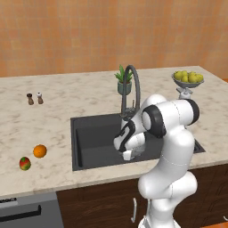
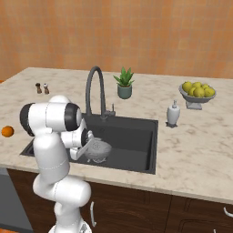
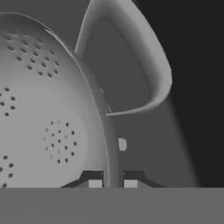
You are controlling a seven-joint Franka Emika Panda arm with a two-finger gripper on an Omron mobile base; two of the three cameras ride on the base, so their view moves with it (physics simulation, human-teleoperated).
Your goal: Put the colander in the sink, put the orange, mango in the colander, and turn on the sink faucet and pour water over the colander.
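The grey perforated colander (image 2: 99, 149) hangs tilted low inside the black sink (image 2: 136, 136), near the middle of its front. My gripper (image 2: 87, 148) is shut on its rim; in the hand view the rim runs between my two fingertips (image 3: 95, 183), with a loop handle (image 3: 144, 74) just beyond. In the left base view my hand (image 1: 129, 149) is down in the sink (image 1: 91, 138) and covers the colander. The orange (image 1: 40, 151) and the mango (image 1: 25, 163) lie on the counter left of the sink, close together. The gooseneck faucet (image 1: 132, 84) stands behind the basin.
A potted plant (image 2: 124, 84) stands behind the faucet (image 2: 95, 86). A soap dispenser (image 2: 173, 113) is right of the sink, and a pedestal bowl of yellow-green fruits (image 2: 197, 93) is farther right. Salt and pepper shakers (image 1: 34, 98) stand at the back left.
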